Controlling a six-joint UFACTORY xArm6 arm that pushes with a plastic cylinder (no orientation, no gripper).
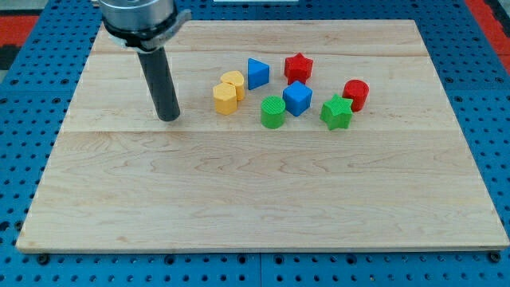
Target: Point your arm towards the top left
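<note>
My tip (169,118) rests on the wooden board (239,199) in its left half, a little above mid-height. The dark rod rises from it to the arm's head at the view's top left. The blocks lie in a cluster to the tip's right. Nearest are two yellow blocks, one hexagon-like (225,99) and one rounded (233,82) just above it. Further right are a blue triangle (257,72), a green cylinder (273,112), a blue cube (297,98), a red star (299,67), a green star (336,112) and a red cylinder (356,94). The tip touches no block.
The board lies on a blue pegboard table (486,96). Red surface (24,32) shows at the view's top corners.
</note>
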